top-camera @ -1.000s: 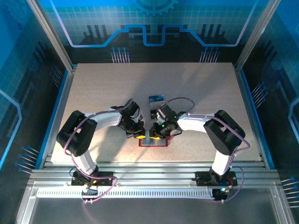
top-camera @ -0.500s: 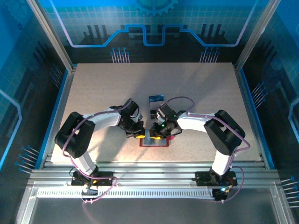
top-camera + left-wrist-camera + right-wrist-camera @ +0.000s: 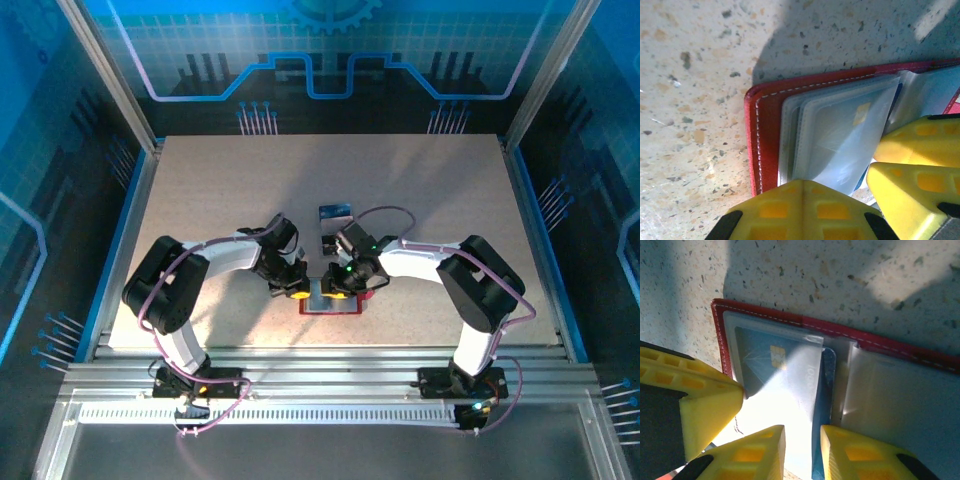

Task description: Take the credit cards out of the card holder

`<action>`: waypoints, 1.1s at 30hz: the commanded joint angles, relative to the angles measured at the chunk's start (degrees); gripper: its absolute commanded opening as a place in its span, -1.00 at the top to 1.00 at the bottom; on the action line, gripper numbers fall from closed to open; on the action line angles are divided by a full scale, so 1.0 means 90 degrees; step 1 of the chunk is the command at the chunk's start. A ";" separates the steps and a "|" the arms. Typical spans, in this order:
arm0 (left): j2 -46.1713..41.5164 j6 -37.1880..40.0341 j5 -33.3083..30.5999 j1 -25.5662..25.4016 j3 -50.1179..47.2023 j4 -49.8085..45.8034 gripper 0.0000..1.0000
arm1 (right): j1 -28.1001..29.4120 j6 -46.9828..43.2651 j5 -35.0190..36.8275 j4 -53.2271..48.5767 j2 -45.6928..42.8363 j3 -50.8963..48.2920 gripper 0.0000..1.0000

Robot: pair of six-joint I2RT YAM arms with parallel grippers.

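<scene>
Low at frame centre, the left tool [image 3: 298, 293] and right tool [image 3: 337, 292] meet over the open red card holder [image 3: 342, 307]; their opening I cannot tell.

The top view is dim and blue at the walls, while the table [image 3: 200, 180] is warmly lit and crossed by soft arm shadows. At the right wrist, glare whitens the card holder [image 3: 840, 331] pockets. The yellow fingers [image 3: 710, 405] look soft, perhaps out of focus.

The red card holder [image 3: 335, 306] lies open flat at lower centre, a blue chip card [image 3: 757, 357] inside its clear sleeve.
</scene>
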 commanded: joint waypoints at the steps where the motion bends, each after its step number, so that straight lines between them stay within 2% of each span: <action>1: 0.0184 0.0084 -0.0212 0.0034 -0.0180 -0.0344 1.00 | -0.0035 -0.0112 0.0296 -0.0451 -0.0030 0.0105 0.48; 33: -0.0067 -0.0100 -0.0051 0.0022 0.0004 -0.0299 1.00 | -0.0134 -0.0042 0.0146 -0.0571 -0.0495 0.0057 0.48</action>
